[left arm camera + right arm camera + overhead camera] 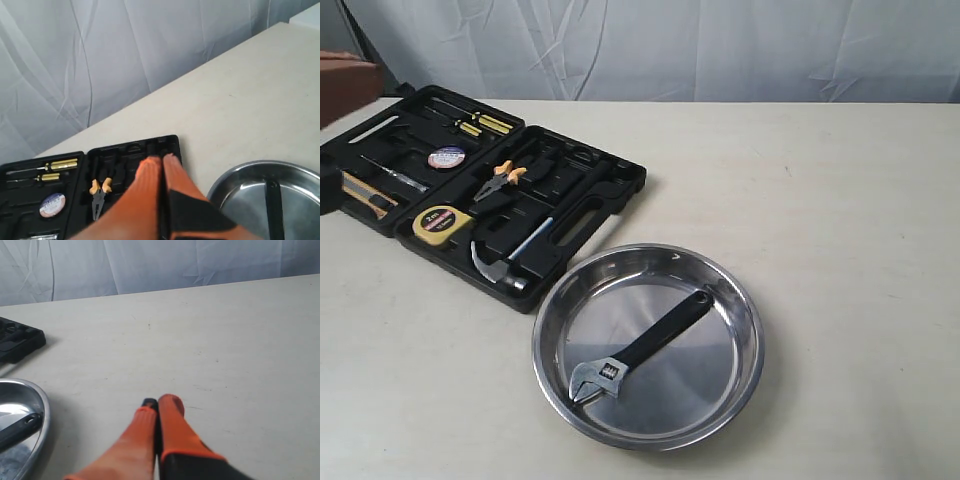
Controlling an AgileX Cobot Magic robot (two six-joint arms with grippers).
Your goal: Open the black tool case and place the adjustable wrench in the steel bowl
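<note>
The black tool case [620,185] lies open flat at the back left of the table, with tools in its recesses. Just in front of it stands the steel bowl [745,300]. The adjustable wrench [645,345] lies flat inside the bowl, silver head toward the front and black handle toward the back right. My left gripper [162,158] is shut and empty, hovering above the case [130,150] with the bowl [235,185] beside it. My right gripper [159,402] is shut and empty over bare table; the bowl's rim [37,400] and the wrench handle [17,427] show at that view's edge.
In the case lie orange-handled pliers [500,180], a claw hammer [505,265], a yellow tape measure [440,222] and yellow-handled screwdrivers [480,122]. A blurred brownish shape [345,80] sits at the far left edge. White cloth hangs behind the table.
</note>
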